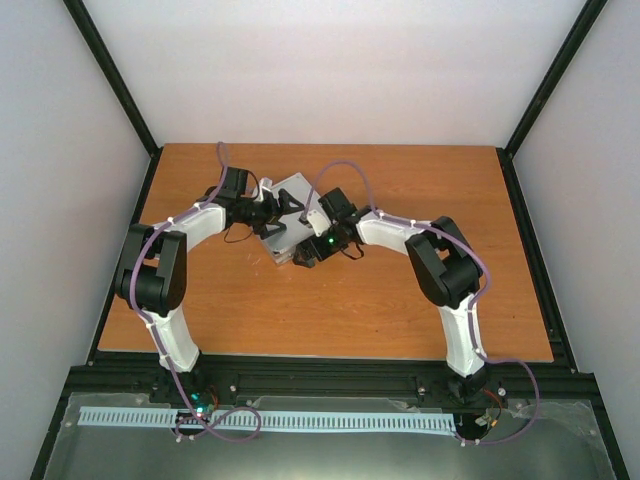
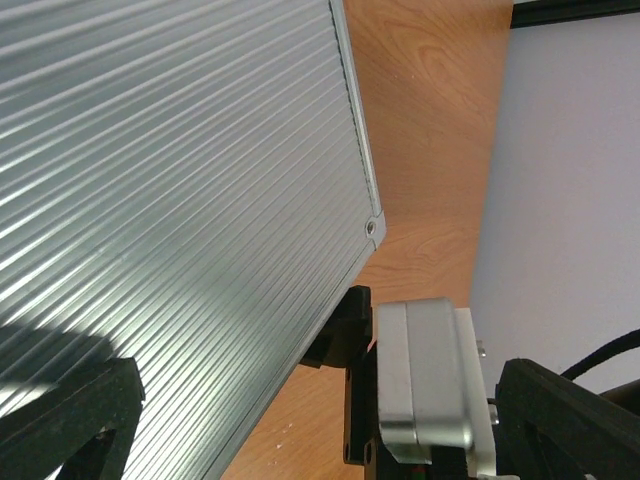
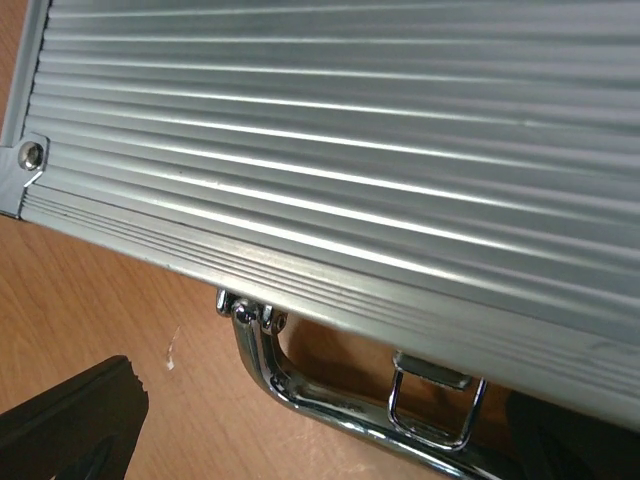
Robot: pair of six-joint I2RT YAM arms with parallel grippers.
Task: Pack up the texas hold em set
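A: Obs.: where does the case sit?

B: Middle of the bench, a little toward the far edge, turned askew to the bench edges. Both arms meet over it. The lid looks to be down, and ribbed silver skin fills both wrist views. No cards, chips or dice show.

A: Tools?

B: Left tool: jaws spread wide, holding nothing, close by a riveted corner of the case. Right tool: likewise spread wide and empty, facing the front side where the chrome handle and a wire catch hang. Whether that catch is fastened, I cannot tell.

A: Handling, judged?

B: Stiff metal shell that won't give under the fingers. Probably heavy for its size if the chips are inside. Ribs and chrome are smooth, so a pinch on the flat lid would likely slip. Best hold: the handle, or across the rim at a corner.

A: Surface, room?

B: Orange wood-grain bench, smooth, so the case may slide when pushed. Plain white walls on three sides, black frame posts at the corners.
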